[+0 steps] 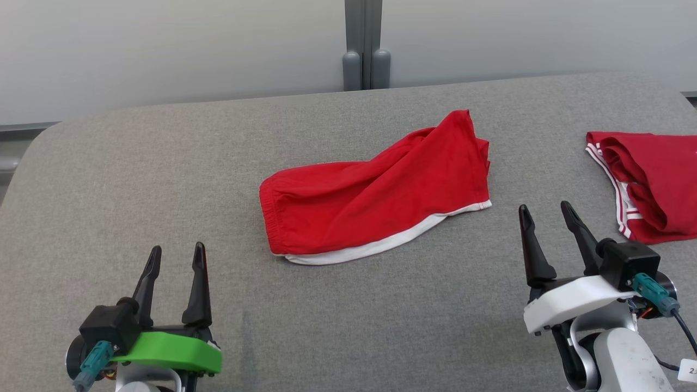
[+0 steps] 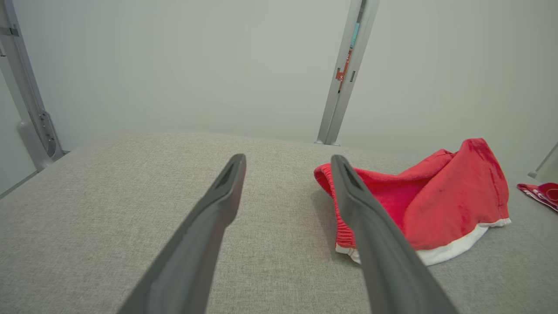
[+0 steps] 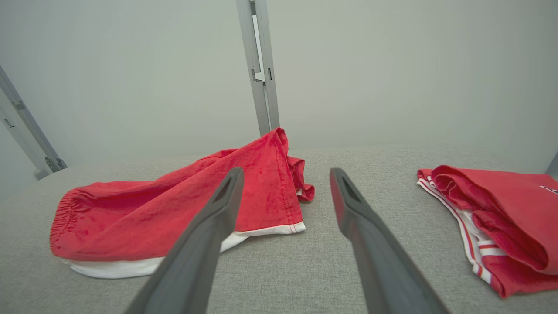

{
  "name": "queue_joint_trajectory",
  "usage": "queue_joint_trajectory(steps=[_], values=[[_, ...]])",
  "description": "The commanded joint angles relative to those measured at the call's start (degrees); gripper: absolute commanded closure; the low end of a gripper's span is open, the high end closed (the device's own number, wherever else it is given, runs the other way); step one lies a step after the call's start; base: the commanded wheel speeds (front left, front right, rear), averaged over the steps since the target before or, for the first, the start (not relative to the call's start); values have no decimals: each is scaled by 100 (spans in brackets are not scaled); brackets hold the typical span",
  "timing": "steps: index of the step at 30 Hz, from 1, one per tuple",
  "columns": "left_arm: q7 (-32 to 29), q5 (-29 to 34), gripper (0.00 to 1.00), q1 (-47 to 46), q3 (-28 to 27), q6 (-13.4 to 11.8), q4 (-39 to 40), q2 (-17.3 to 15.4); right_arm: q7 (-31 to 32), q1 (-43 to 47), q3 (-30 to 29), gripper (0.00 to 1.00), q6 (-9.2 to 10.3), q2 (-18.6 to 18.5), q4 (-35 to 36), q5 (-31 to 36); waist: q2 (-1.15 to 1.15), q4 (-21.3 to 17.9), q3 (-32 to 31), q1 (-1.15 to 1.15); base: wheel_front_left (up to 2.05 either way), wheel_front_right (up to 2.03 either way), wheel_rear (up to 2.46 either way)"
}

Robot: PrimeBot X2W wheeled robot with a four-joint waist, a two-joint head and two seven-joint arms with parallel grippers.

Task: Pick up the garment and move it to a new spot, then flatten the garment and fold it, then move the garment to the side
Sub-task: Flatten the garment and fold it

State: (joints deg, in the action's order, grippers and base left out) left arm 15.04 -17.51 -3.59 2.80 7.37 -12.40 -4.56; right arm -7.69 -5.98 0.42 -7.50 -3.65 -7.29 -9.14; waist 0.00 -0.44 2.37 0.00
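Waiting with both the left gripper (image 1: 175,256) and right gripper (image 1: 544,211) spread open and empty, the pickup of the crumpled red shorts (image 1: 375,190) seems not yet begun, so one must reach in and pinch an edge.

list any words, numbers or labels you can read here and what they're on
"2", the rest cut off by the picture's edge: white tag at the lower right of the head view.
Too small to read: red sticker on the grey post.
Cut off at the edge, unreadable: white print on the folded red garment.
No text visible: red shorts in the middle.
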Motion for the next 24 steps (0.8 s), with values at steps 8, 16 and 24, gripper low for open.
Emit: queue_joint_trajectory(steps=[8, 16, 24], values=[[15, 9, 0, 40, 16, 13, 8, -3, 96, 105, -35, 0, 4, 34, 121, -14, 0, 28, 64, 0, 0, 0, 0], [15, -32, 0, -28, 150, 13, -121, -64, 218, 57, -75, 0, 4, 51, 50, -79, 0, 67, 110, 0, 0, 0, 0], [15, -265, 0, -620, 1158, 13, -1010, -248, 753, -526, -77, 0, 4, -59, -721, -205, 0, 71, 394, 0, 0, 0, 0]])
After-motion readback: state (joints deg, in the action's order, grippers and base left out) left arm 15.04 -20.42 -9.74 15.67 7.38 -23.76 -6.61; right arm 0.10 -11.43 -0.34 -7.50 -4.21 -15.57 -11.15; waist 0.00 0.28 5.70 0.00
